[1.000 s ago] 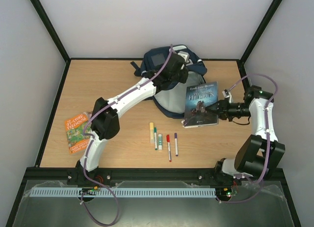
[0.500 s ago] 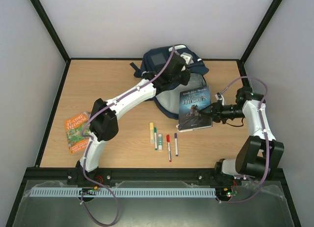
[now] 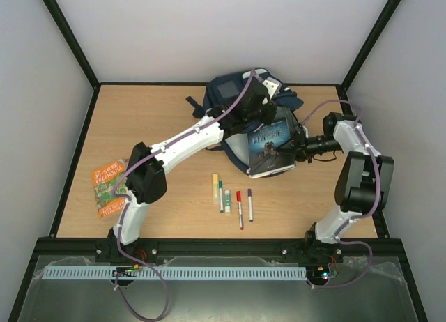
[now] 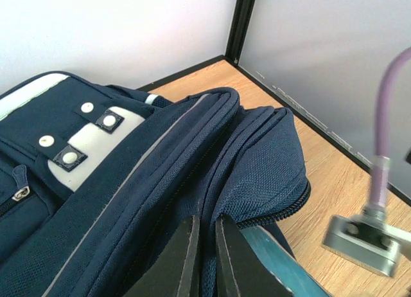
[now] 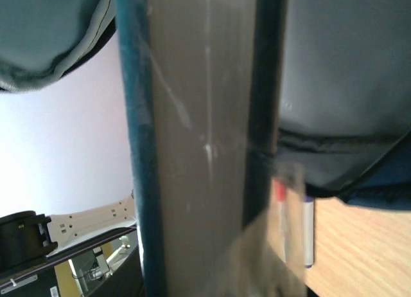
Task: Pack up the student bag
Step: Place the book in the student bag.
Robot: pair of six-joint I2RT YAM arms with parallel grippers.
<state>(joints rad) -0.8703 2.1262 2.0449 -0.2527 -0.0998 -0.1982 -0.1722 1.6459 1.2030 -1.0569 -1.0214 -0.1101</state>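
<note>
The navy student bag [image 3: 226, 92] lies at the back middle of the table with its main opening facing front-right. My left gripper [image 3: 260, 113] is shut on the fabric edge of that opening [image 4: 207, 221] and holds it up. My right gripper [image 3: 295, 146] is shut on the right edge of a dark teal book [image 3: 268, 146]. The book is tilted, with its far end at the mouth of the opening, under the lifted flap. Its teal corner shows in the left wrist view [image 4: 282, 261]. Its page edge [image 5: 202, 149] fills the right wrist view, so the fingers are hidden there.
A yellow highlighter [image 3: 215, 186], a green marker [image 3: 221, 195], a red pen [image 3: 239, 208] and a purple pen [image 3: 250, 204] lie in a row at the front middle. An orange picture book [image 3: 108, 187] lies at the left edge. The black frame rail runs close behind the bag.
My right gripper has carried the dark book up and left, from the table right of the bag to the bag's opening. My left gripper has stayed on the flap, shifting slightly right.
</note>
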